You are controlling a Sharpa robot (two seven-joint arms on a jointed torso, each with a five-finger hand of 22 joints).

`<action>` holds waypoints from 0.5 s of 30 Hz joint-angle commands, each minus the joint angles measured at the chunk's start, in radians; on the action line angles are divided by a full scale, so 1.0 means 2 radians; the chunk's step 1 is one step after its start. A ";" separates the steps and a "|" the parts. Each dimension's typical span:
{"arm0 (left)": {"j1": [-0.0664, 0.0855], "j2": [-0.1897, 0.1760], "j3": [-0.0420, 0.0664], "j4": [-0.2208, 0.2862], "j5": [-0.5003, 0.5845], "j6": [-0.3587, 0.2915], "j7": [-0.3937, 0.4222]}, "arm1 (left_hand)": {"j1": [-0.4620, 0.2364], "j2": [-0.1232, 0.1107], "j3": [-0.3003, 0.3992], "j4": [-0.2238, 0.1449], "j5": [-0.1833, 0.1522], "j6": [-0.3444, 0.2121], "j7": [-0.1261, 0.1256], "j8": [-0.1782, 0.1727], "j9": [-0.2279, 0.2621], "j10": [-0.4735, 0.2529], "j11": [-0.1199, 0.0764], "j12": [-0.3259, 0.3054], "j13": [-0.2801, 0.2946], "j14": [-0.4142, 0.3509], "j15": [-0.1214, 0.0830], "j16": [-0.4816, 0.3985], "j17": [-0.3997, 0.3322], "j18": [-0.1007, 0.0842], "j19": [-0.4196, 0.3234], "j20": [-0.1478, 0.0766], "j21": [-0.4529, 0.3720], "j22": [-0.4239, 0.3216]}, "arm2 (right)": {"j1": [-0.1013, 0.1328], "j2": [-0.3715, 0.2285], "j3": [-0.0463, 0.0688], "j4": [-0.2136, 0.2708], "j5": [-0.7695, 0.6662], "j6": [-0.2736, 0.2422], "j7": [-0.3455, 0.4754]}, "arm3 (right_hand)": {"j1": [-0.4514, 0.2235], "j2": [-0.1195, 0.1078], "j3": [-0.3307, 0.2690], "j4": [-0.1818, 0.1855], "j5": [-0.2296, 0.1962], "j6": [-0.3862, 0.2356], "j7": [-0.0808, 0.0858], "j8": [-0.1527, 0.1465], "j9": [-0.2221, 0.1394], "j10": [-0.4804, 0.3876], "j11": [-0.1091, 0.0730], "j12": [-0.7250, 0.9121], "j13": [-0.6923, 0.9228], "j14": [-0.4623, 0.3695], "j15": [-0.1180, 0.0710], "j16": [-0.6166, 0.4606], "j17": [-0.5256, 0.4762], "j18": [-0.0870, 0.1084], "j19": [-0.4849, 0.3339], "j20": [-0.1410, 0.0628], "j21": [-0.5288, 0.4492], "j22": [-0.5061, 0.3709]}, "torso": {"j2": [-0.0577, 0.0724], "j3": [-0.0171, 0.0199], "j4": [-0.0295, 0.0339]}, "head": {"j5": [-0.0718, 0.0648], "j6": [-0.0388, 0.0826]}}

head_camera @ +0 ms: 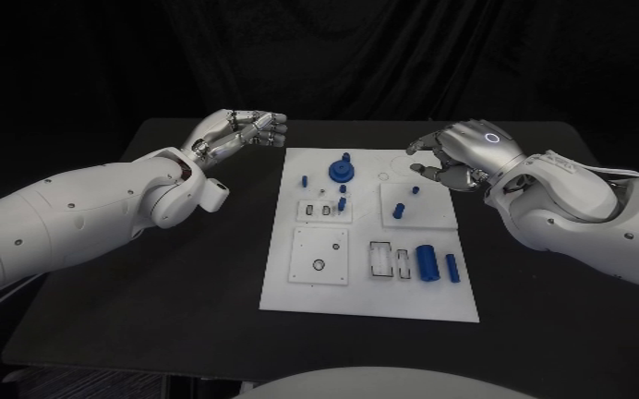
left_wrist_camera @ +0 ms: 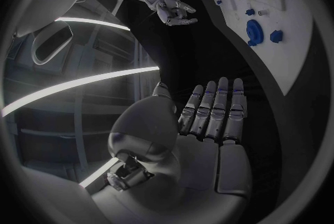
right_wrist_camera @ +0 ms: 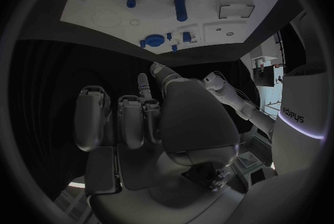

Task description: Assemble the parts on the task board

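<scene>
The black table (head_camera: 160, 279) takes up the lower half of the head view, and the white task board (head_camera: 373, 297) lies at its middle, long axis running from the frame's bottom toward the top. On the board sit raised white sub-plates: one at lower left with a round hole, one at lower right with rectangular slots, a small one at upper left and a larger one at upper right.

The left hand (head_camera: 240, 134) hovers at upper left of the board, just off its top left corner, fingers straight and together, holding nothing. The right hand (head_camera: 460, 154) hangs at the board's upper right edge, fingers curved and apart, also empty.

Of the blue parts, the large cylinder (head_camera: 427, 263) lies at lower right beside the slots, long axis along the board's length, with a slimmer rod (head_camera: 452, 268) just beside it. The blue gear (head_camera: 343, 171) stands near the top centre, closer to the left hand. Small pegs (head_camera: 398, 209) stand on the upper right sub-plate, below the right hand, which looks the nearer one to reach them.
</scene>
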 commanded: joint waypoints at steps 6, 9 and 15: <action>0.001 0.005 0.001 -0.005 -0.133 -0.082 0.075 | 0.206 -0.028 0.107 0.001 0.114 0.069 0.008 0.002 0.002 0.077 -0.001 0.007 0.025 0.081 -0.014 0.055 0.017 0.001 0.096 -0.014 0.041 0.008 | -0.012 -0.002 0.000 -0.005 0.020 -0.007 -0.001 | 0.005 0.002 0.003 0.000 0.002 0.005 0.000 0.001 0.001 0.051 0.001 0.001 0.132 0.044 0.001 0.001 0.097 -0.004 0.013 0.000 0.000 0.098 | -0.032 0.0124 -0.0121 | 0.004 -0.021; 0.001 0.002 0.001 0.010 -0.171 -0.112 0.037 | 0.175 -0.034 0.098 0.004 0.064 0.084 0.019 0.001 0.002 0.133 -0.021 0.063 0.054 0.123 -0.037 0.141 0.059 0.002 0.161 -0.035 0.086 0.031 | -0.014 0.003 0.000 -0.007 0.023 -0.004 -0.003 | 0.005 0.002 0.004 0.000 0.002 0.005 0.000 0.001 0.001 0.051 0.001 0.001 0.132 0.044 0.001 -0.001 0.095 -0.004 0.013 0.000 -0.001 0.098 | -0.034 0.0116 -0.0161 | 0.011 -0.021; 0.004 -0.001 0.001 0.055 -0.330 -0.154 -0.078 | 0.155 -0.032 0.105 0.005 0.031 0.121 0.020 0.007 0.008 0.129 -0.047 0.211 0.166 0.111 -0.064 0.336 0.184 -0.001 0.206 -0.063 0.156 0.079 | -0.015 0.001 0.000 -0.001 0.025 -0.002 -0.009 | 0.005 0.001 0.004 0.000 0.002 0.006 0.001 0.001 0.001 0.051 0.001 0.001 0.132 0.044 0.001 -0.001 0.095 -0.003 0.012 0.000 -0.002 0.098 | -0.038 0.0100 -0.0173 | 0.016 -0.026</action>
